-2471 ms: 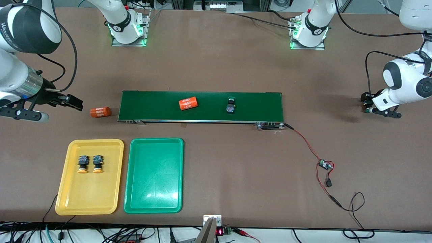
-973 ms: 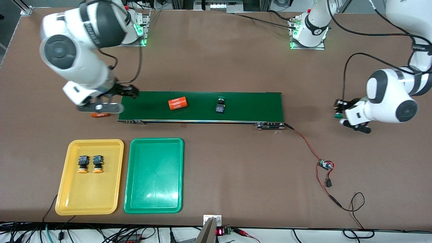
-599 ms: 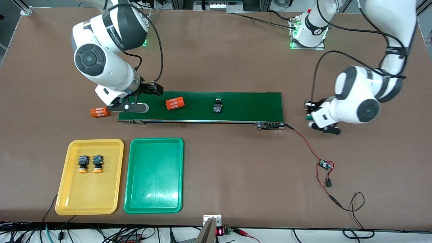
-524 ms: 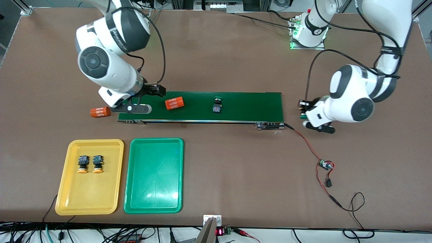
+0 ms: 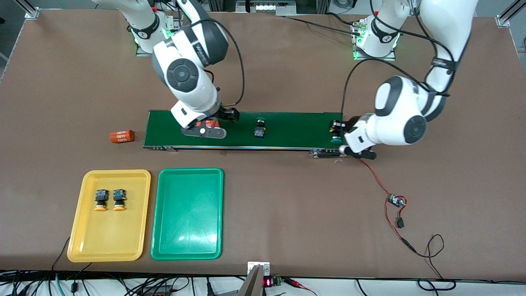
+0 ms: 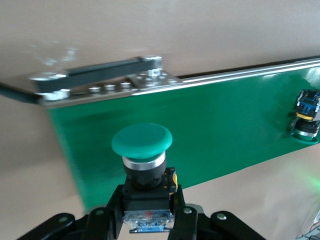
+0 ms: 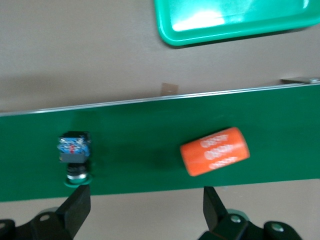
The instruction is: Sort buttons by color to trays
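My left gripper [image 5: 337,131] is shut on a green-capped button [image 6: 142,145] and holds it over the conveyor belt's [image 5: 296,129] end toward the left arm; the left wrist view shows my left gripper [image 6: 148,202] clamping its black body. A second green button [image 5: 259,127] lies on the belt. My right gripper [image 5: 225,116] is open and empty over the belt's edge, between that button [image 7: 74,157] and an orange cylinder [image 7: 215,151]. Two yellow-capped buttons [image 5: 101,200] [image 5: 119,200] lie in the yellow tray [image 5: 104,242]. The green tray [image 5: 187,230] is empty.
The orange "4680" cylinder on the belt [image 5: 208,123] is partly hidden by the right wrist. Another orange cylinder [image 5: 122,136] lies on the table off the belt's end toward the right arm. A red wire and small circuit board [image 5: 396,200] trail from the belt's other end.
Both arms swung in from the table ends to over the belt, the left one carrying the green button. The cylinder and button on the belt drifted toward the right arm's end.
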Robot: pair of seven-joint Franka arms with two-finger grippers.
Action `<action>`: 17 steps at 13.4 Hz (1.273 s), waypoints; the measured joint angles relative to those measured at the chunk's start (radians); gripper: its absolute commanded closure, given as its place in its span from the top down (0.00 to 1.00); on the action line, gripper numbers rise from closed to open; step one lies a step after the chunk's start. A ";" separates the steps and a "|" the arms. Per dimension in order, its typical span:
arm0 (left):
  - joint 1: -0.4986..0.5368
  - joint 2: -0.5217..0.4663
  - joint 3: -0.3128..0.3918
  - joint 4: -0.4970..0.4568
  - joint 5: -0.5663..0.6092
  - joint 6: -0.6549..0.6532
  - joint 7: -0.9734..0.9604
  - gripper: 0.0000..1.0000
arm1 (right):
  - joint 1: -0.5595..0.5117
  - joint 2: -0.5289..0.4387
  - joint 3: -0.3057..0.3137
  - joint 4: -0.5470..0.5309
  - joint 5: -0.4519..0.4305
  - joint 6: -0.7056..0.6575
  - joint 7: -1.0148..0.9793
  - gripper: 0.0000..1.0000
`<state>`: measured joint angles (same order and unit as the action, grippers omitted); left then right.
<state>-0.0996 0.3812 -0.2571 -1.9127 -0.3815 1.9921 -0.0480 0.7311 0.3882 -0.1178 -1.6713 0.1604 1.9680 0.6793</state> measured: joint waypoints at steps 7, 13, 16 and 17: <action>-0.039 0.053 -0.040 -0.031 -0.002 0.073 -0.036 1.00 | 0.101 0.125 0.000 0.013 0.000 0.147 0.126 1.00; -0.019 0.005 -0.038 -0.017 -0.002 0.029 -0.036 1.00 | 0.107 0.210 -0.006 0.051 0.000 0.181 0.131 0.87; 0.021 -0.086 -0.005 -0.011 0.010 -0.043 -0.036 1.00 | 0.105 0.227 -0.009 0.052 0.000 0.228 0.132 0.62; 0.031 -0.119 0.020 -0.011 0.054 -0.066 -0.034 1.00 | 0.104 0.232 -0.010 0.053 0.000 0.238 0.132 0.53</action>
<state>-0.0681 0.2621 -0.2374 -1.9233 -0.3274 1.9257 -0.0817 0.8350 0.6204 -0.1282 -1.6188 0.1604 2.2062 0.8109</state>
